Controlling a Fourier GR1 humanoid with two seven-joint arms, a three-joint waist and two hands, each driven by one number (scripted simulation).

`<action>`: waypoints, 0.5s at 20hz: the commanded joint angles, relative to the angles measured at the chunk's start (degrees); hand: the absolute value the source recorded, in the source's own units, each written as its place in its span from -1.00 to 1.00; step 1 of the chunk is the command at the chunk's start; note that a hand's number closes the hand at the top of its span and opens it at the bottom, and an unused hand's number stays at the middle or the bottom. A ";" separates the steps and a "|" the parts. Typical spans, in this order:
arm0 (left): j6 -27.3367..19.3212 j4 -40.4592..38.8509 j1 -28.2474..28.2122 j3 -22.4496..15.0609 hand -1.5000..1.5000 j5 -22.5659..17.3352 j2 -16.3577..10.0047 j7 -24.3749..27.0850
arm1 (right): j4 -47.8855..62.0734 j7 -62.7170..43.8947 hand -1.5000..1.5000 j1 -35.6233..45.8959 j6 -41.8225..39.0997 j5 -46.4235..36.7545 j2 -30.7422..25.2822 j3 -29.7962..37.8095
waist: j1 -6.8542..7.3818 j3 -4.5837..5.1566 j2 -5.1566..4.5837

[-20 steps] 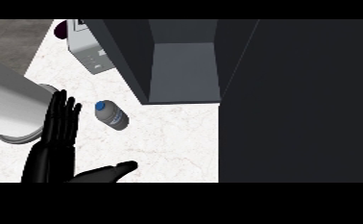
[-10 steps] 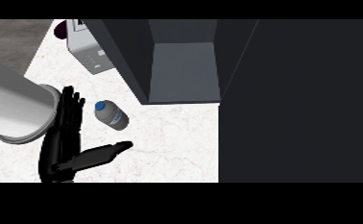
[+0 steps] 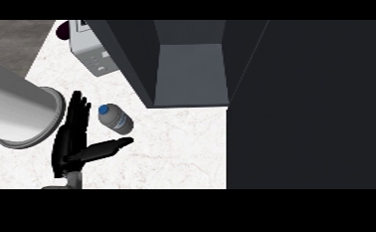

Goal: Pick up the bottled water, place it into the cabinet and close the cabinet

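Note:
The bottled water [image 3: 115, 118] stands upright on the white marble counter [image 3: 176, 146], blue cap on top. My left hand [image 3: 70, 141] is open just to its left, with straight fingers alongside the bottle and the thumb stretched out to the right below it. I cannot tell whether it touches the bottle. The dark cabinet [image 3: 192, 74] stands open behind the bottle, showing a grey inner shelf. Its door [image 3: 301, 106] fills the right side of the view. My right hand does not show.
A large pale grey rounded vessel [image 3: 22, 116] sits at the left edge beside my hand. A grey boxy appliance [image 3: 92, 52] stands at the back left, with a dark purple object [image 3: 64, 29] behind it.
My left hand has edged slightly right, toward the bottle. The thumb has moved up closer to the bottle. The bottle has stayed put.

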State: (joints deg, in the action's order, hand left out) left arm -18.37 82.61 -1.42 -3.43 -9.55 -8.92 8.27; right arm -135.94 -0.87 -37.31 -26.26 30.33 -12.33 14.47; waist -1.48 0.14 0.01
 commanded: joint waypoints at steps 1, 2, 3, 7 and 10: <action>1.34 -9.15 2.91 1.88 -1.00 -1.16 1.90 3.97 | -10.30 -3.00 -1.00 -4.29 0.07 9.22 0.52 0.63 | -0.17 -0.01 0.01; 2.35 -9.91 3.96 3.21 -1.00 -1.87 0.73 4.27 | -12.55 -4.06 -1.00 -4.70 1.63 10.33 0.46 0.60 | -0.26 0.03 0.00; 1.72 -10.06 3.22 2.41 -1.00 -0.88 1.36 4.70 | -11.62 -4.73 -1.00 -4.19 1.57 11.41 -0.72 1.63 | 0.21 -0.02 0.02; 2.56 -20.98 6.33 4.93 -1.00 -1.42 3.44 11.80 | -11.10 -1.92 -1.00 -6.27 -0.31 8.69 1.23 -1.06 | -0.27 0.02 -0.04; 4.34 -24.39 7.81 7.64 -1.00 -2.55 1.66 14.26 | -12.47 -2.16 -1.00 -7.42 0.56 9.80 0.66 0.33 | 0.11 0.01 -0.02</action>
State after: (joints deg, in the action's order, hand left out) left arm -15.39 63.31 5.03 1.80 -11.14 -6.97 18.83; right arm -135.76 1.74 -40.47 -28.43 32.32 -12.58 14.26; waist -1.70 0.16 -0.03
